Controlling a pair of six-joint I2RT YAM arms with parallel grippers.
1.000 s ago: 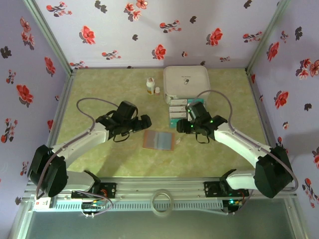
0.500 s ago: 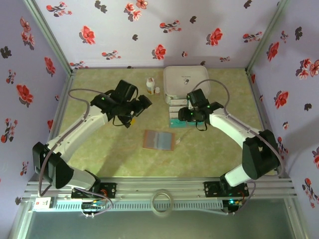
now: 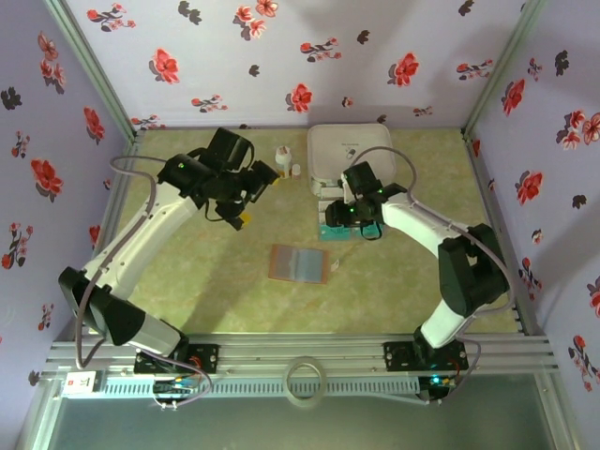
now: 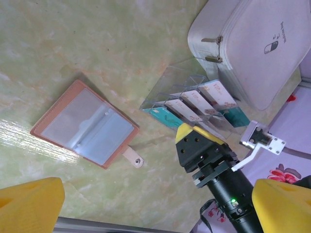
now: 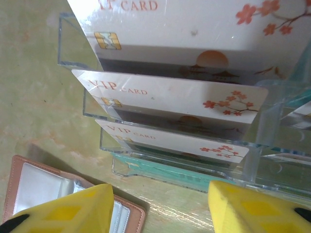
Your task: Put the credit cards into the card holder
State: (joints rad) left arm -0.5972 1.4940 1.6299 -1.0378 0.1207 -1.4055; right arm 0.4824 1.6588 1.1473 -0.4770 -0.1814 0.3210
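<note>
Several credit cards [image 5: 170,102] lean in rack [image 5: 277,126], long edges crosswise; card holder [image 3: 298,263] flat open; left hand [image 4: 155,208], right hand [image 5: 160,208] spread.

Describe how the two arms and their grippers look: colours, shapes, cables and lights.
The left arm and right arm have white, rounded links between bulky black joints. A thin grey cable loops beside each arm. The left gripper and right gripper have black bodies and blocky yellow fingers. A small green light glows near the right wrist.
</note>
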